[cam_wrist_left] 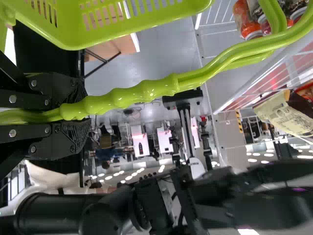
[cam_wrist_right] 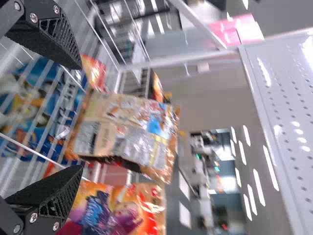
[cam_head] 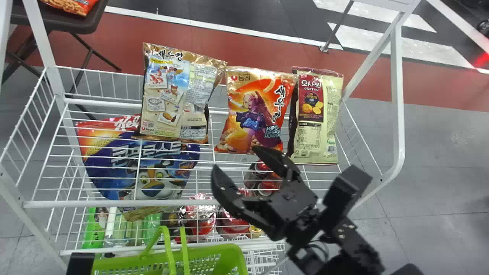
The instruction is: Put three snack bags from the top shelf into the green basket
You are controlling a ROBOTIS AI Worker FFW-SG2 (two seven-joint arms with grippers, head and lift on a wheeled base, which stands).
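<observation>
With right claw (cam_head: 235, 158) spread, I must straddle the left snack bag (cam_head: 174, 95) at the top shelf (cam_head: 114, 204)'s far side, clear of the middle bag (cam_head: 254, 110), before closing; left claw (cam_wrist_left: 89, 111) pinches basket handles (cam_wrist_left: 171, 84).

Blue cereal bag (cam_head: 147, 166), green bottle (cam_head: 93, 231), dark seat (cam_head: 72, 23), red band (cam_head: 263, 55) across the floor

The head view looks down from high up, past the right fingers (cam_head: 224, 187) to the top shelf (cam_head: 114, 204). The left wrist view looks from close behind the left fingers (cam_wrist_left: 19, 98), along the handle (cam_wrist_left: 146, 90) into the room. The right wrist view looks from close behind the right fingers. It shares the tan bag (cam_head: 168, 99) and orange bag (cam_head: 244, 114), beyond those fingers, with the head view.
</observation>
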